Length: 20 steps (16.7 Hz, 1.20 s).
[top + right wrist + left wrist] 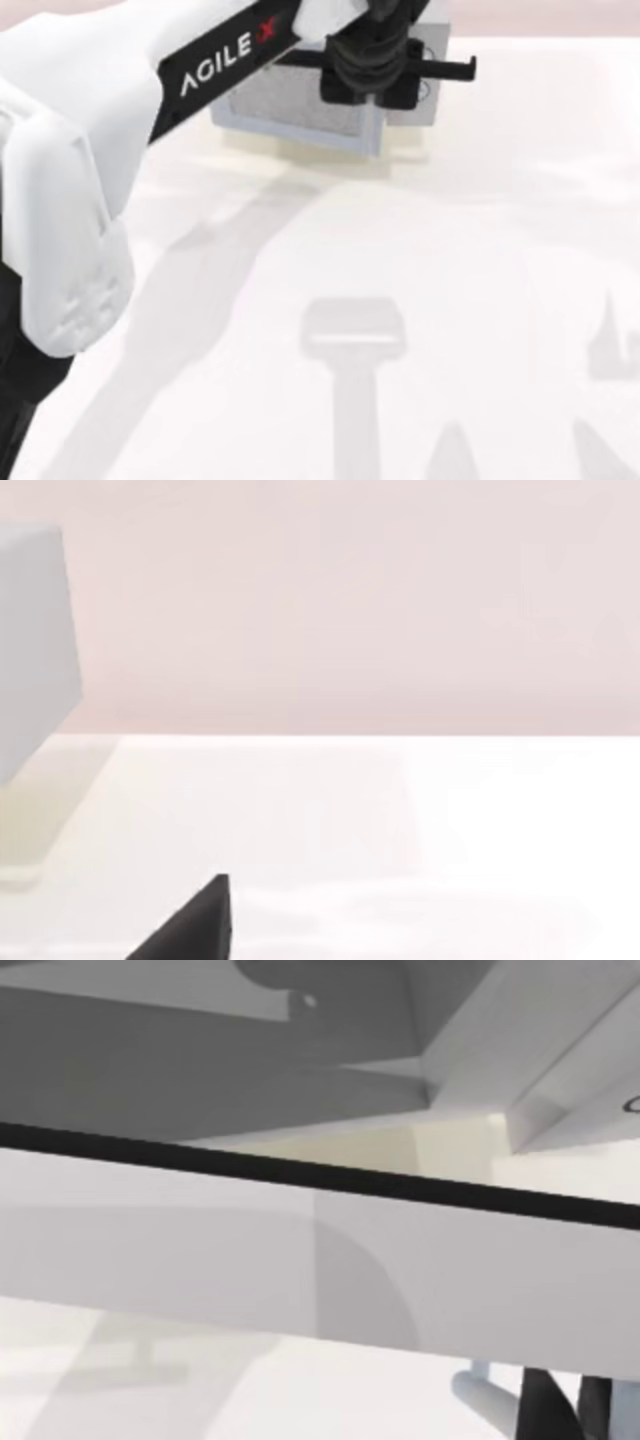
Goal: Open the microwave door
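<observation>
The microwave (pixel 330 110) stands at the far edge of the desk (pixel 480 250), a little left of centre in the top view. The microwave door (pixel 295 110), with its speckled mesh window, is swung out from the front at an angle, and a pale strip of shaded desk shows beneath its lower edge. The narrow control panel sits just right of the door and is mostly hidden.

The left arm (pixel 120 130) reaches diagonally from the near left corner across the desk to the microwave. The left gripper (pixel 385 65) is positioned directly over the free edge of the door, next to the control panel. Its dark body covers the contact area; whether the jaws are clenched on the door or released cannot be told.

In the left wrist view, the door (pixel 300 1250) fills the frame as a light-grey panel with a dark top edge, and the grey cavity (pixel 380 1145) is visible behind it.

The right arm is out of the top view. Its wrist view shows one dark fingertip (pixel 195 925) over bare desk, with the microwave (pixel 35 640) well apart.
</observation>
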### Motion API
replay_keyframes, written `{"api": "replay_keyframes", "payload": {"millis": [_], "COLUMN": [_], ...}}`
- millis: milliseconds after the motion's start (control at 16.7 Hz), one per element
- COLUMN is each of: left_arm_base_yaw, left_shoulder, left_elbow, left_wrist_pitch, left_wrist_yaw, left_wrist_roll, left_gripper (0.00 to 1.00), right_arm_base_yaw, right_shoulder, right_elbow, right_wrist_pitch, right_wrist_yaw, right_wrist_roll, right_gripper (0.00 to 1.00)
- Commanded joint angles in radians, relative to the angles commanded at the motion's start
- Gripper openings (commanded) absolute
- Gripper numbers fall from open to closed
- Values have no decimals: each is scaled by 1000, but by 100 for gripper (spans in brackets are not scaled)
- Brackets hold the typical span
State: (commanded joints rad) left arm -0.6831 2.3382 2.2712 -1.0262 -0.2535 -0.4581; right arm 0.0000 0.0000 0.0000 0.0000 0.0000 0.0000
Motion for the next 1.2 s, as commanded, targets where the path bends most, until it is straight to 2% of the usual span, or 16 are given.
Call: {"api": "replay_keyframes", "payload": {"millis": [300, 1200], "left_arm_base_yaw": [9, 10], "left_shoulder": [-88, -90], "left_elbow": [-157, -160], "left_wrist_pitch": [79, 80], "left_wrist_yaw": [34, 35], "left_wrist_roll": [66, 67], "left_gripper": [0, 0], "right_arm_base_yaw": [0, 0], "right_shoulder": [0, 0], "right_elbow": [0, 0], "right_wrist_pitch": [0, 0], "right_wrist_yaw": [0, 0], "right_wrist_roll": [0, 0], "right_gripper": [100, 100]}}
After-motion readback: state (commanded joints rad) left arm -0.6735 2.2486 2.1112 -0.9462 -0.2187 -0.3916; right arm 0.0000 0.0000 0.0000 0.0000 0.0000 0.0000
